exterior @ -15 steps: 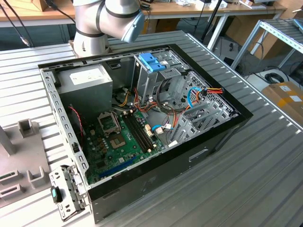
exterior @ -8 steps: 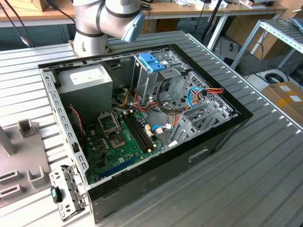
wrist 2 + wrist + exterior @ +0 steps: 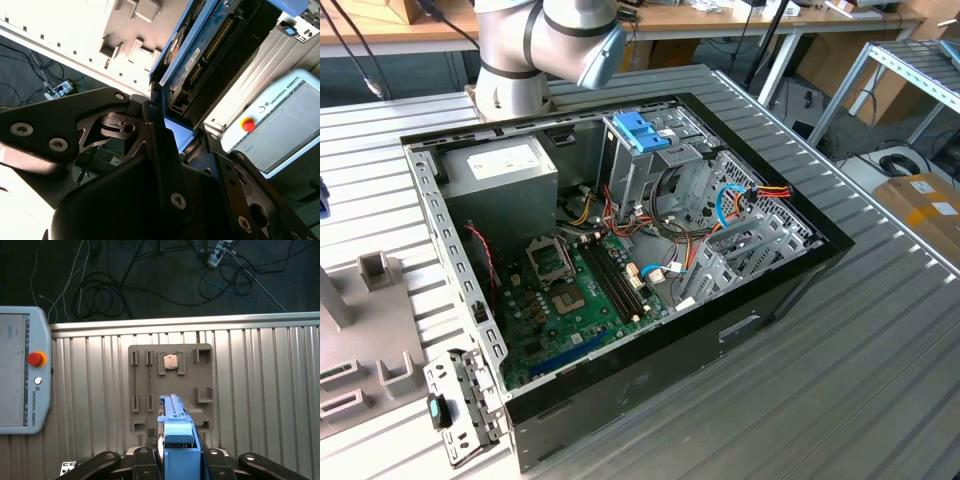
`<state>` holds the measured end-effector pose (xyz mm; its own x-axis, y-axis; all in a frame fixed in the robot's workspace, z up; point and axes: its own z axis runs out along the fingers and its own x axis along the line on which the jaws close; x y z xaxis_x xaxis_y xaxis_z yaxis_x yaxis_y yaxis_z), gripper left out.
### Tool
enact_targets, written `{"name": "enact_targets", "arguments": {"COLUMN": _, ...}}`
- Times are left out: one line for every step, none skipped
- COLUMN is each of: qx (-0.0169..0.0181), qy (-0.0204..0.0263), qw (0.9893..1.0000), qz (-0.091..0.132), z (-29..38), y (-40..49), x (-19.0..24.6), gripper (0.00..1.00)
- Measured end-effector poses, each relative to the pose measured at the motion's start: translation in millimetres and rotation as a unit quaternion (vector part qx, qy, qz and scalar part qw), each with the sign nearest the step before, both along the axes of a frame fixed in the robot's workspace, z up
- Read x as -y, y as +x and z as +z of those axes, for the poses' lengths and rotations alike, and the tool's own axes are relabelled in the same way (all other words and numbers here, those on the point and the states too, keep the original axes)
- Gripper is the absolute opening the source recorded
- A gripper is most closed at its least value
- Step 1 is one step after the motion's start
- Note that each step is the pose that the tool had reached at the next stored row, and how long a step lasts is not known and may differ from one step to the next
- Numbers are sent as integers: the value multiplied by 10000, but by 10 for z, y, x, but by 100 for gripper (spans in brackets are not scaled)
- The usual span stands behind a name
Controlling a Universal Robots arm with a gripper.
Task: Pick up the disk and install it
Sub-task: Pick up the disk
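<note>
Currently gripped: the pincer (image 3: 177, 456) is clamping the disk (image 3: 176, 432) between its dark fingers (image 3: 160, 150), one on each side, with no gap showing.
Disk position: it is hanging on edge in the air over the grey fixture tray (image 3: 200, 385), which is lying on the ribbed table (image 3: 270, 390).
Slip risk: the fingers are gripping near one end, so much of the drive is sticking out beyond them. By my judgement, a jolt could be enough to tilt it in the grasp.
Rail risk: the blue carrier rail is sitting where the fingers are pressing. Being plastic, it is likely flexing more easily than the metal body, which could loosen the hold.
Case risk: the open computer case (image 3: 650, 330) is waiting on the same table, and loose cables (image 3: 672, 250) are crowding around its upright metal cage (image 3: 665, 175). A tilted disk could be snagging wires or jamming against the cage wall.
Pendant risk: the teach pendant (image 3: 20, 370) is lying beside the tray, so a wide swing could be clipping it.
</note>
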<state>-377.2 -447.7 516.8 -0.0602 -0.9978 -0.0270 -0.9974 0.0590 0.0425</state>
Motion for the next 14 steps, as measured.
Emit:
{"name": "enact_targets", "arguments": {"qx": 0, "qy": 0, "qw": 10000, "qz": 0, "z": 0, "y": 6, "x": 0, "gripper": 37}}
{"name": "enact_targets", "arguments": {"qx": 0, "qy": 0, "qw": 10000, "qz": 0, "z": 0, "y": 20, "x": 1, "gripper": 37}}
{"name": "enact_targets", "arguments": {"qx": 0, "qy": 0, "qw": 10000, "qz": 0, "z": 0, "y": 36, "x": 1, "gripper": 37}}
{"name": "enact_targets", "arguments": {"qx": 0, "qy": 0, "qw": 10000, "qz": 0, "z": -1, "y": 45, "x": 2, "gripper": 37}}
{"name": "enact_targets", "arguments": {"qx": 0, "qy": 0, "qw": 10000, "qz": 0, "z": -1, "y": 52, "x": 2, "gripper": 37}}
{"name": "enact_targets", "arguments": {"qx": 0, "qy": 0, "qw": 10000, "qz": 0, "z": -1, "y": 64, "x": 2, "gripper": 37}}
{"name": "enact_targets", "arguments": {"qx": -1, "qy": 0, "qw": 10000, "qz": 0, "z": -3, "y": 184, "x": 5, "gripper": 37}}
{"name": "enact_targets", "arguments": {"qx": 0, "qy": 0, "qw": 10000, "qz": 0, "z": -6, "y": 264, "x": 6, "gripper": 37}}
{"name": "enact_targets", "arguments": {"qx": 0, "qy": 0, "qw": 10000, "qz": 0, "z": -8, "y": 303, "x": 6, "gripper": 37}}
{"name": "enact_targets", "arguments": {"qx": 0, "qy": 0, "qw": 10000, "qz": 0, "z": -9, "y": 348, "x": 6, "gripper": 37}}
{"name": "enact_targets", "arguments": {"qx": 0, "qy": -1, "qw": 10000, "qz": 0, "z": -11, "y": 379, "x": 6, "gripper": 37}}
{"name": "enact_targets", "arguments": {"qx": 0, "qy": 0, "qw": 10000, "qz": 0, "z": -11, "y": 386, "x": 6, "gripper": 37}}
{"name": "enact_targets", "arguments": {"qx": 0, "qy": -1, "qw": 10000, "qz": 0, "z": -11, "y": 392, "x": 6, "gripper": 37}}
{"name": "enact_targets", "arguments": {"qx": -1, "qy": -1, "qw": 10000, "qz": 0, "z": -11, "y": 398, "x": 6, "gripper": 37}}
